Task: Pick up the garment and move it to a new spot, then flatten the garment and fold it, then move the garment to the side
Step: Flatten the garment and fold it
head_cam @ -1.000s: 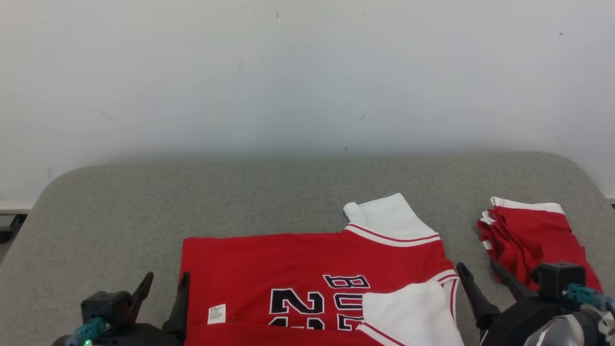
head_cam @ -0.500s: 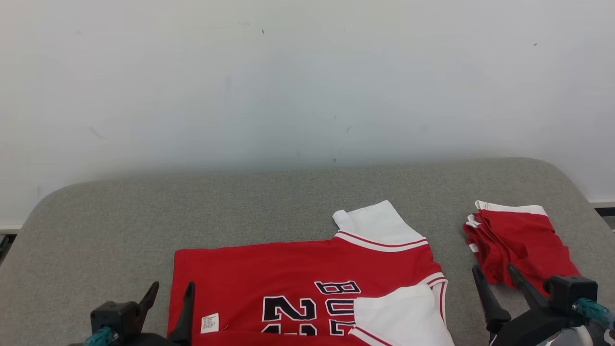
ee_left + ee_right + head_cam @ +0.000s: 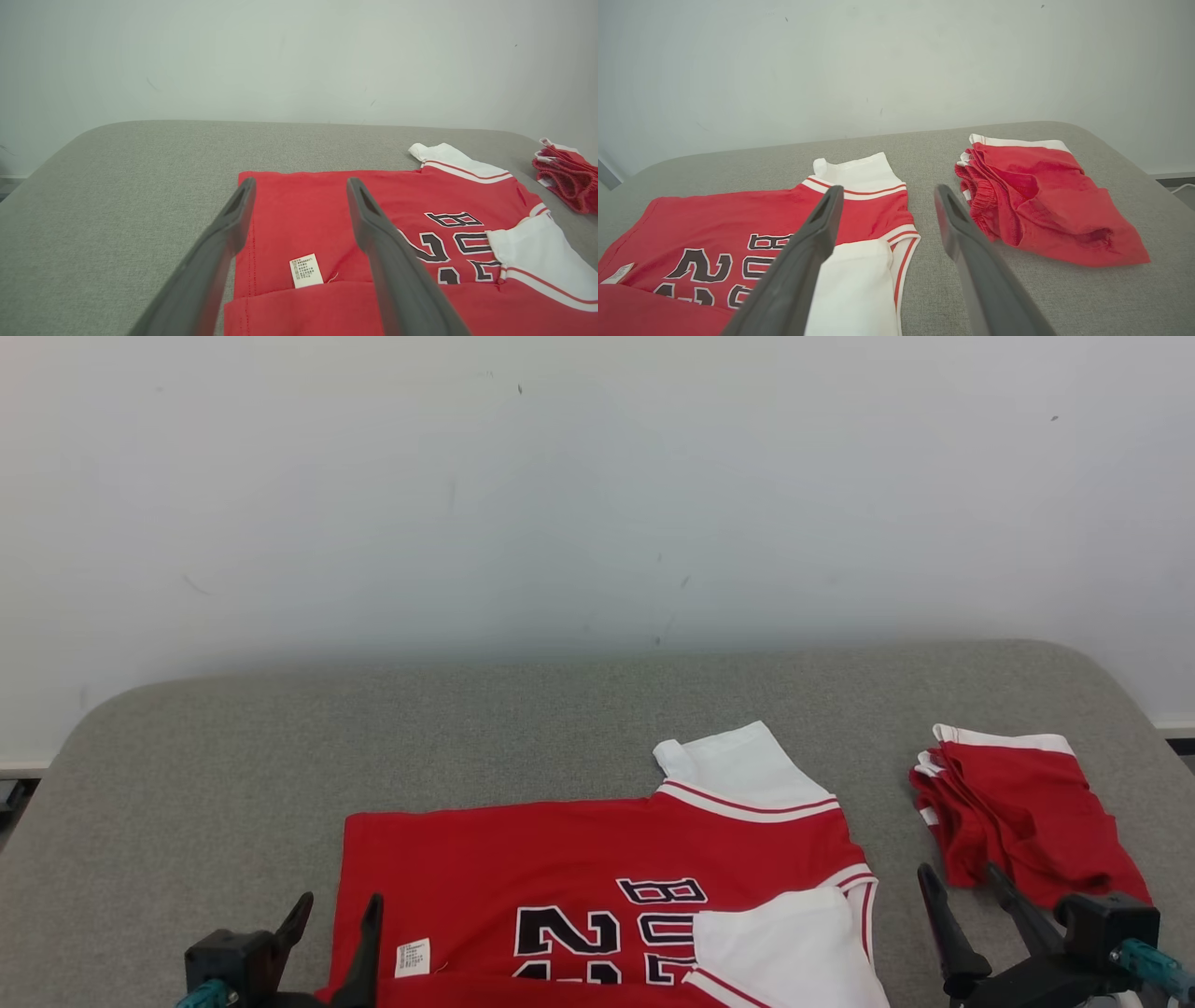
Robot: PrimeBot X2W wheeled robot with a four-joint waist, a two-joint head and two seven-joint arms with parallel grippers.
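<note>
The garment (image 3: 560,849) is a red jersey with white sleeves and black lettering. It lies flat on the grey padded table (image 3: 280,737), near the front edge. My left gripper (image 3: 338,905) is open above the jersey's left hem. In the left wrist view, a white label on the jersey (image 3: 317,210) shows between the fingers of the left gripper (image 3: 300,184). My right gripper (image 3: 957,875) is open over bare table just right of the jersey. In the right wrist view, the right gripper (image 3: 888,191) points past the white sleeve of the jersey (image 3: 714,219). Neither gripper holds anything.
Folded red shorts (image 3: 1022,812) with white trim lie at the table's right, close to my right gripper; they also appear as the shorts (image 3: 1036,196) and the shorts (image 3: 567,175). A pale wall (image 3: 597,504) stands right behind the table. Bare grey surface stretches across the left and back.
The head view has shifted a little. Both grippers sit lower in it, and the right one has moved slightly right, away from the jersey's edge. The jersey and shorts lie as before.
</note>
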